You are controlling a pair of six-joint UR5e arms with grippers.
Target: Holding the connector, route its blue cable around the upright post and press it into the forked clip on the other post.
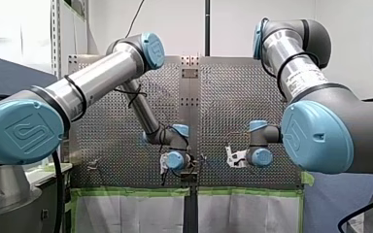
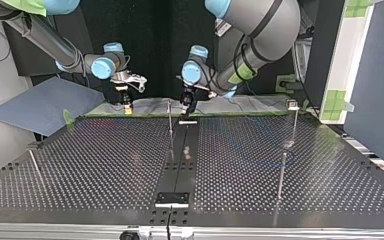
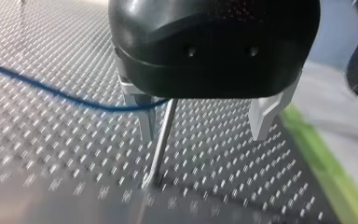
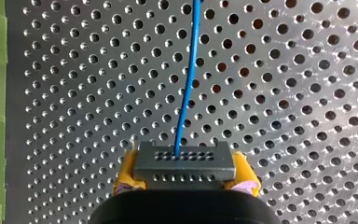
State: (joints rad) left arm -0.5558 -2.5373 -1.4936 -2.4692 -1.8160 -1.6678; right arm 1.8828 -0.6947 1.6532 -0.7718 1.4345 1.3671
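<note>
Currently the perforated table (image 2: 105,165) fills most of the top view, and both arms bend down over its far edge with their wrists turned so the grippers point at the plate. My left gripper (image 3: 205,119) hangs with its metal fingers (image 3: 145,116) spread wide and holding nothing. The upright post (image 3: 163,140) stands between them, close to one finger. My right gripper (image 4: 186,173) is closed, its yellow pads (image 4: 126,169) clamping the grey connector (image 4: 185,161) by its ends, long axis across the fingers. The blue cable (image 4: 186,84) leaves the connector's face and runs straight away over the holes; in the left wrist view it reaches the post. Which of the other thin posts (image 2: 295,122) carries the fork I cannot tell.
</note>
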